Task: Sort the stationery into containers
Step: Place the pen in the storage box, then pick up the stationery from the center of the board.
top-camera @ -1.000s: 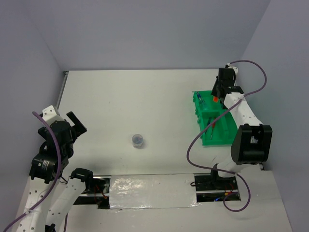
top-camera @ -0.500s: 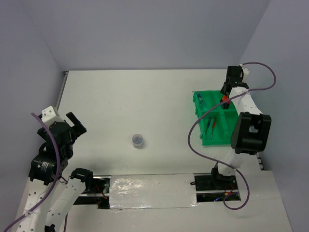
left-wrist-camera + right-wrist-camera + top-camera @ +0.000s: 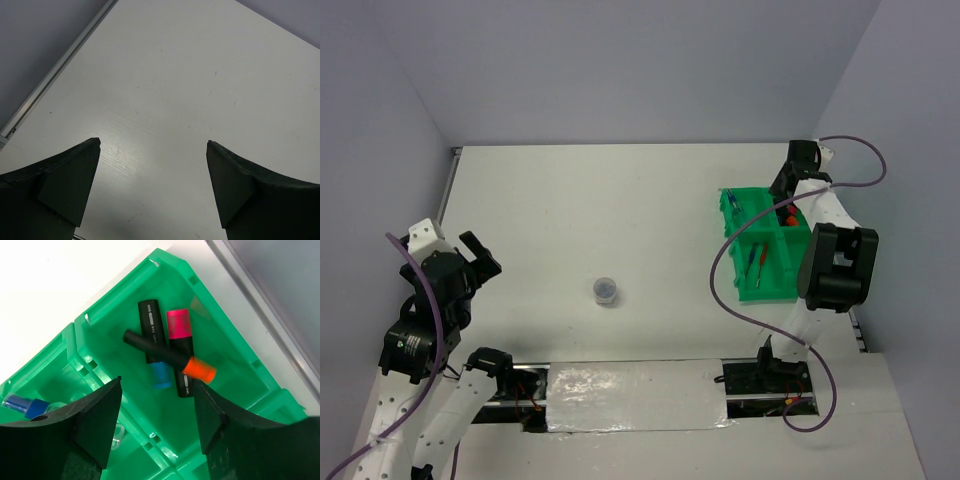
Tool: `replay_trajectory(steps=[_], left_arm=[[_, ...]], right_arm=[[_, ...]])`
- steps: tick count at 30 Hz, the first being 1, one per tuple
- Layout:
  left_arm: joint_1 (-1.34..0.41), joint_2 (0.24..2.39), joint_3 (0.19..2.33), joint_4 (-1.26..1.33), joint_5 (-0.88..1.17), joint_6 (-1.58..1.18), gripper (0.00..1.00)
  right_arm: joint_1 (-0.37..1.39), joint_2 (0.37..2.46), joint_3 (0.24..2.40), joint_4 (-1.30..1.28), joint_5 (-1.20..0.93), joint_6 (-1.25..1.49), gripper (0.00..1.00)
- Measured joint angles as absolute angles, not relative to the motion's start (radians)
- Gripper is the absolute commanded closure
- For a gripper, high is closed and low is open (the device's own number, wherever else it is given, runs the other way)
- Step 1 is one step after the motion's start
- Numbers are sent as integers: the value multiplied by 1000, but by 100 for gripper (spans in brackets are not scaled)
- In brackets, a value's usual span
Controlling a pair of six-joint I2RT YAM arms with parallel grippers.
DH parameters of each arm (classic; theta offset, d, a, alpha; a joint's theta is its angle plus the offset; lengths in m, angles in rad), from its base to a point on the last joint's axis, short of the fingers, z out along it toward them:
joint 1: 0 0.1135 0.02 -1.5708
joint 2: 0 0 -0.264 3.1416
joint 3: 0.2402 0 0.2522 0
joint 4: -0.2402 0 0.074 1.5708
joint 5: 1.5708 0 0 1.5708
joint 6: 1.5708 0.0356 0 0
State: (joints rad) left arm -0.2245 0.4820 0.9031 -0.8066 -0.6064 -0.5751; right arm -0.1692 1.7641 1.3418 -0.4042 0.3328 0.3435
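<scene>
The white desk (image 3: 620, 200) carried two items directly on its surface. A green tray (image 3: 772, 293) sat at the right side, close to the desk edge. A round clear jar (image 3: 605, 290) stood near the front centre, well apart from the tray.

right claw (image 3: 156, 390) came down over the far-right compartment of the tray (image 3: 227, 335), jaws spread apart, orange highlighter (image 3: 167, 355) left the claw, came to lie slantwise across the blue highlighter (image 3: 150, 320) and pink highlighter (image 3: 179, 325)
</scene>
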Motion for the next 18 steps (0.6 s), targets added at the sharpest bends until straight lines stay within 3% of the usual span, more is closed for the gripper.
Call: replay_trajectory(steps=[2, 3, 8, 10, 18], left_arm=[[-225, 482, 903, -807, -603, -575, 1], [-225, 482, 903, -807, -602, -575, 1], [-225, 482, 903, -807, -600, -575, 1], [-225, 483, 903, -807, -600, -575, 1], [-226, 491, 903, -807, -601, -575, 1]], right_arm=[[-169, 1764, 1343, -405, 331, 344, 33], [-167, 1762, 1343, -405, 322, 344, 26], [-76, 1671, 1298, -390, 228, 313, 16], [59, 1592, 1261, -363, 179, 277, 0], [699, 1376, 1110, -237, 81, 237, 0]])
